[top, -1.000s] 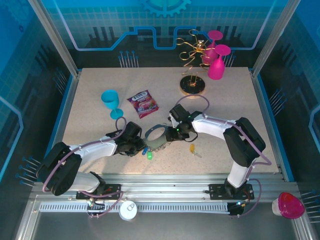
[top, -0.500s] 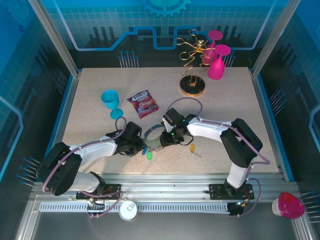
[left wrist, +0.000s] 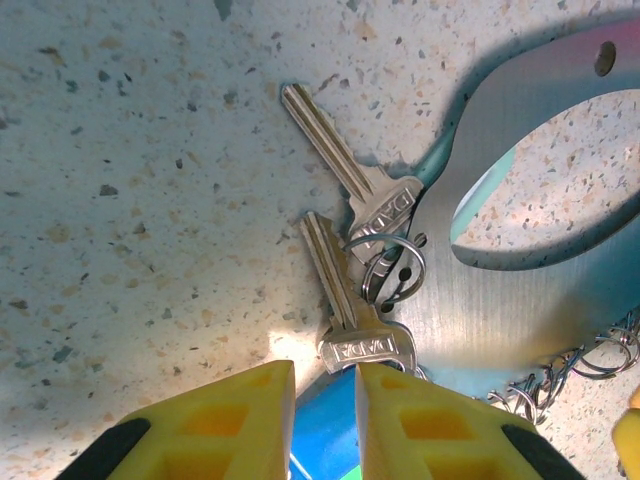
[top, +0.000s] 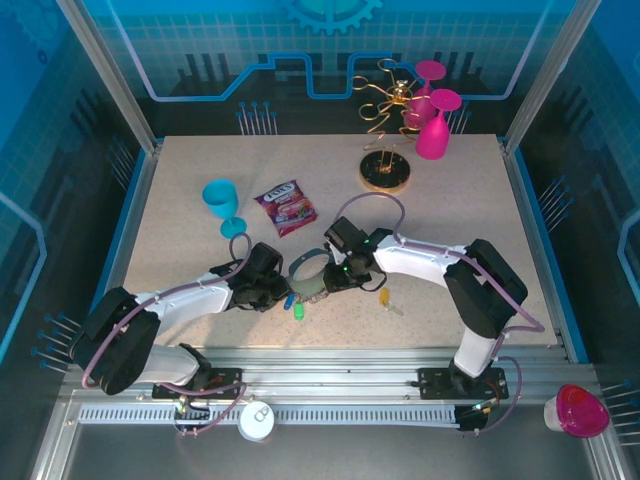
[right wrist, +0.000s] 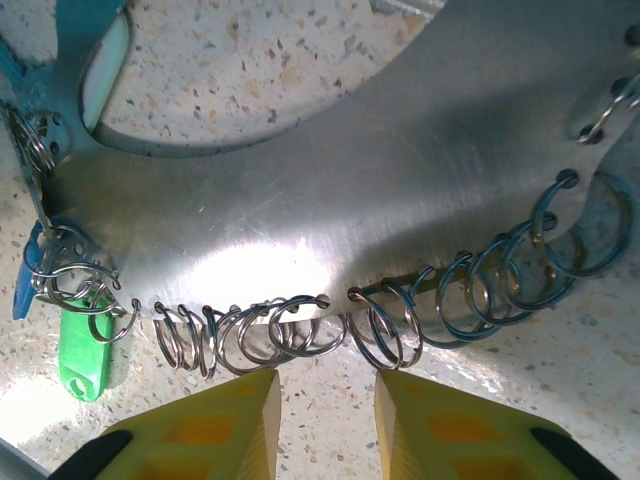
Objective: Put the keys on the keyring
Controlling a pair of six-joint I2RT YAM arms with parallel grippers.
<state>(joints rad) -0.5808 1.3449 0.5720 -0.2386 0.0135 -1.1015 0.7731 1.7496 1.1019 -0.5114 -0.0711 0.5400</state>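
The top view takes in what the wrist cameras miss. The yellow key (top: 385, 297) lies loose on the surface (top: 450, 210), off to the right of the right claw (top: 328, 283) and apart from the keyring (top: 305, 268). The keyring sits between that claw and the left claw (top: 278, 292). Beyond both claws lie the snack packet (top: 285, 207) and the blue goblet (top: 222, 205).

The left wrist view gives the close detail. Two silver keys point away from the left claw (left wrist: 322, 390), the farther key (left wrist: 335, 150) ahead and the blue-headed key (left wrist: 345, 300) nearer. A small split ring (left wrist: 395, 272) sits at the farther key's head, against the keyring's flat plate (left wrist: 540, 210) on the front right.

The right wrist view shows the chain (right wrist: 300, 335) of rings threaded along the plate's edge (right wrist: 330, 200), just ahead of the right claw (right wrist: 325, 385). It also shows the green key (right wrist: 80, 350) lying flat to that claw's front left.

A second ago the right claw stood further right and left more of the oval loop uncovered. It has since slid left over the loop's right end. The left arm and the yellow key lie as before.

The left claw's fingers (left wrist: 215, 430) are nearly together, above the blue plastic head of the nearer key. The right claw is partly spread, with nothing between its fingers (right wrist: 200, 425), and its tips stop just short of the chain.
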